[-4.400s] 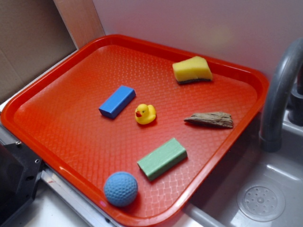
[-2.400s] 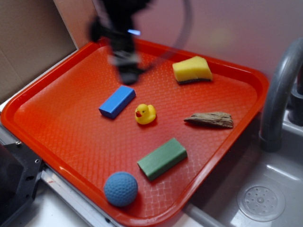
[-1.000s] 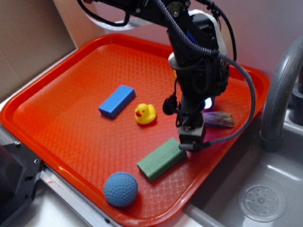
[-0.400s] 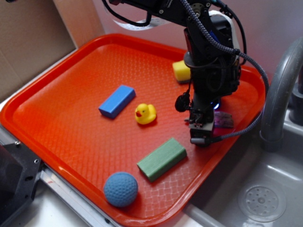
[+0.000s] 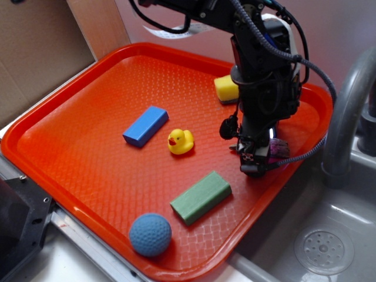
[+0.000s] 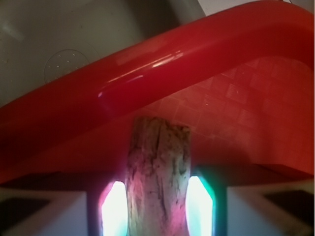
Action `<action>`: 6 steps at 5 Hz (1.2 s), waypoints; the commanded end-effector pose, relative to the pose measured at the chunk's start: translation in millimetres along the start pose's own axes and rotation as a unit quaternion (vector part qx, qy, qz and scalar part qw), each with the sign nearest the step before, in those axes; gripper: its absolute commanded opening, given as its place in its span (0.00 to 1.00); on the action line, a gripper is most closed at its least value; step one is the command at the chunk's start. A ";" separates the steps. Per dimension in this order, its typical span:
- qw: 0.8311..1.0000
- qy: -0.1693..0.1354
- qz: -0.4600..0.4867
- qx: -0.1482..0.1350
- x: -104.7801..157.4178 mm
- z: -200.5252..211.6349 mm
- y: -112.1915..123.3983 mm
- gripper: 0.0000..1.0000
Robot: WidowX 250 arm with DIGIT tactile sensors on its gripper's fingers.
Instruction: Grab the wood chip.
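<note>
The wood chip (image 5: 281,150) lies near the right rim of the red tray (image 5: 64,100), mostly hidden behind my gripper (image 5: 255,167), which points down onto it. In the wrist view the chip (image 6: 158,167) is a rough grey-brown strip running straight up between the two fingers of my gripper (image 6: 157,216). Its blunt end points at the tray rim (image 6: 147,83). A bright lit strip shows on either side of the chip, between it and each finger. The gripper stands open around the chip.
On the tray lie a green block (image 5: 201,197), blue ball (image 5: 150,234), yellow duck (image 5: 180,141), blue block (image 5: 145,126) and a yellow sponge (image 5: 226,88) behind the arm. A grey faucet (image 5: 343,117) and sink (image 5: 323,247) sit right of the tray.
The arm came in from the back left, swung across the tray and lowered over the wood chip. In the last half second it shifted slightly right and down. The objects have not moved.
</note>
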State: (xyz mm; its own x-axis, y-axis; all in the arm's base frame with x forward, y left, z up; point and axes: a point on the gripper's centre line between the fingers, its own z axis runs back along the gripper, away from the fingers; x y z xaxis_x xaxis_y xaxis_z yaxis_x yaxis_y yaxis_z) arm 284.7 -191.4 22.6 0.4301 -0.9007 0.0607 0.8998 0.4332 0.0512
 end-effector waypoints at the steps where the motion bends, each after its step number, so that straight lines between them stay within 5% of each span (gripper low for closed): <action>1: 0.996 -0.047 0.070 0.011 -36.3 59.2 23.9 0.00; 3: 0.975 0.003 0.220 0.035 -102.8 141.7 37.6 0.00; 5: 0.901 0.078 0.418 0.084 -161.0 195.7 20.3 0.00; 6: 0.875 0.082 0.469 0.086 -167.1 194.8 22.1 0.00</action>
State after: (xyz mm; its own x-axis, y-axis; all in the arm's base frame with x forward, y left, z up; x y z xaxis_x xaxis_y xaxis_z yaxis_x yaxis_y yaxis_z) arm 228.3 6.0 187.7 0.9887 -0.1408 -0.0524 0.1485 0.9686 0.1993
